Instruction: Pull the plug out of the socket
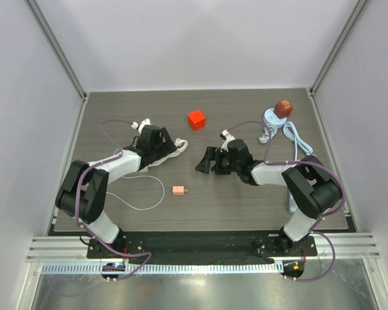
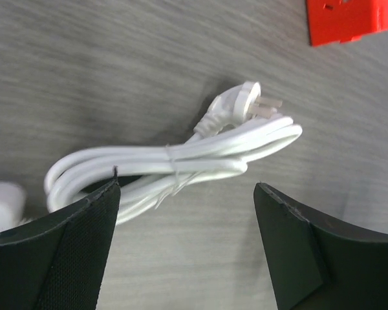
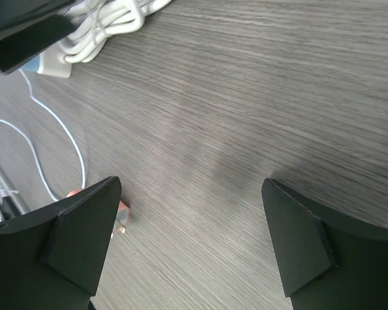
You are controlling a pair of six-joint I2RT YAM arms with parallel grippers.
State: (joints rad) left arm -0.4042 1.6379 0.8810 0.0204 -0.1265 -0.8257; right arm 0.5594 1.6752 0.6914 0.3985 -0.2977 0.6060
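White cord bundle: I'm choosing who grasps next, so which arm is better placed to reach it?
Left. The left pincer hangs open right above the white cord bundle and its plug. The right pincer, also open, faces the table, with the bundle only at the far corner of its view.

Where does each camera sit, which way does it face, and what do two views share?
Top external: fixed above and behind the arms, looking down on the table; left arm and right arm show, bases at bottom.
Left wrist: on the left wrist, facing down at the cable and plug; its open jaws frame the bottom.
Right wrist: on the right wrist, facing down at bare table; its open jaws show.
Shared: both wrist views catch the cable.
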